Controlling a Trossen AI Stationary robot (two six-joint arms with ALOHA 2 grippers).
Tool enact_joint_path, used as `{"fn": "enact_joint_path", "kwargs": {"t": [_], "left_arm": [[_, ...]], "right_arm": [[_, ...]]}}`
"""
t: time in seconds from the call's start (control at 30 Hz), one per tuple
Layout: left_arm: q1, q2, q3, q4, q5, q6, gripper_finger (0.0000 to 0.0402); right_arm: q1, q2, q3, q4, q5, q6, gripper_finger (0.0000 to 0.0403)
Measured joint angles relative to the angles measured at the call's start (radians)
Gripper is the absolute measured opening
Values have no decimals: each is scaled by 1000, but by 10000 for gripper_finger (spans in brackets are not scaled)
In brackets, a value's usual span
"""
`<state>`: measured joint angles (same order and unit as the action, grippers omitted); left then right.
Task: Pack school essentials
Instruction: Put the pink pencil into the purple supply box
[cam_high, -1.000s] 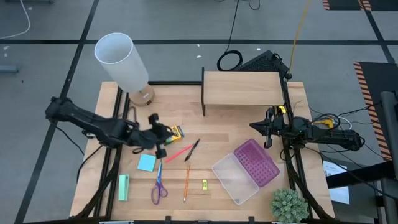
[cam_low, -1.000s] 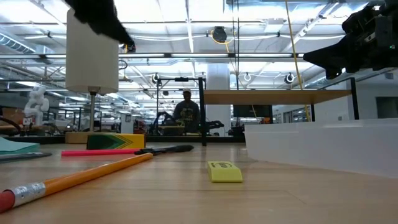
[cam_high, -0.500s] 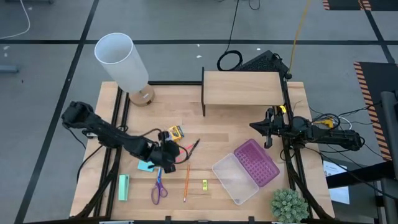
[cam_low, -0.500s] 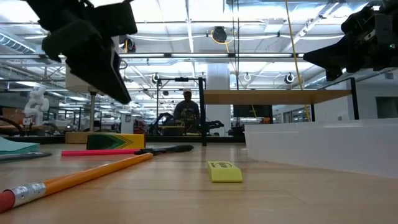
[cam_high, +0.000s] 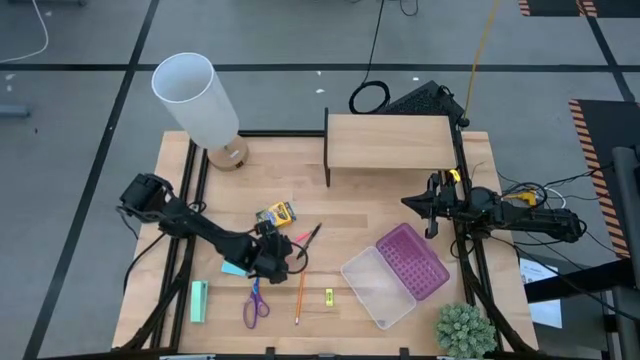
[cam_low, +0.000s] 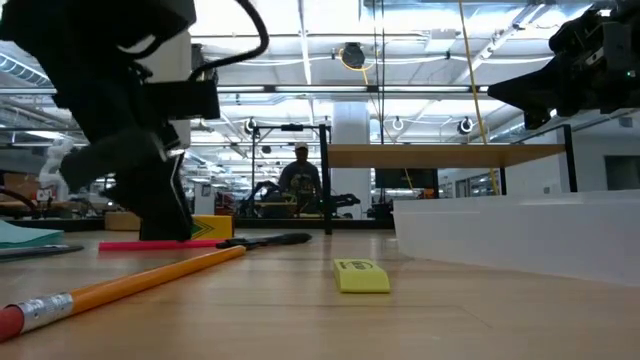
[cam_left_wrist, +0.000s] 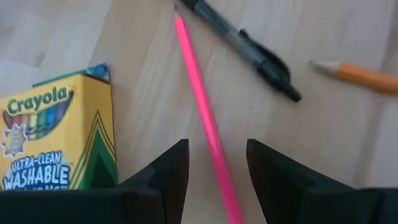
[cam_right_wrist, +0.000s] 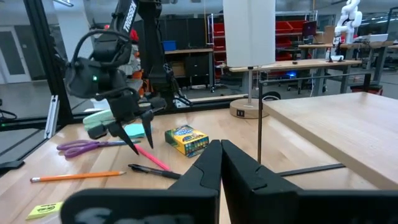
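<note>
The school essentials lie loose on the wooden table. My left gripper (cam_high: 276, 256) is open and low over the pink pen (cam_left_wrist: 200, 102), one finger on each side of the pen, near its middle. Whether the fingers touch the pen does not show. Beside it lie the yellow crayon box (cam_high: 277, 212), black pen (cam_high: 310, 236), orange pencil (cam_high: 299, 294), purple-handled scissors (cam_high: 253, 301), the light-blue note pad (cam_high: 233, 267) partly under the arm, and the tiny yellow piece (cam_high: 328, 296). My right gripper (cam_high: 428, 212) waits shut at the right, above the table.
An open case, purple half (cam_high: 413, 259) and clear half (cam_high: 374, 288), lies right of the stationery. A lamp with a white shade (cam_high: 196, 100) stands at the far left, a wooden shelf (cam_high: 388, 143) at the far middle, a small plant (cam_high: 463, 329) at the near right, and a green stapler (cam_high: 198, 300) at the near left.
My left gripper has moved from beside the crayon box toward the table's near edge and a little right. It has come down until its fingertips stand close to the table on either side of the pink pen. The crayon box now shows uncovered.
</note>
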<state>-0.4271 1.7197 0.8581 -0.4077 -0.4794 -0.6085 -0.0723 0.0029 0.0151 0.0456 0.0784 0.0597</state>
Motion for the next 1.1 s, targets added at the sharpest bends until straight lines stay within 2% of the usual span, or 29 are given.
{"fn": "enact_joint_path", "kwargs": {"t": [0.43, 0.83, 1.1], "left_arm": [[1, 10, -1, -4, -10, -72, 166], [12, 5, -76, 123, 0, -94, 165], [13, 7, -77, 129, 23, -86, 108]], "right_arm": [[0, 0, 0, 1, 0, 0, 0], [0, 0, 0, 2, 0, 0, 0], [0, 0, 0, 2, 0, 0, 0]]}}
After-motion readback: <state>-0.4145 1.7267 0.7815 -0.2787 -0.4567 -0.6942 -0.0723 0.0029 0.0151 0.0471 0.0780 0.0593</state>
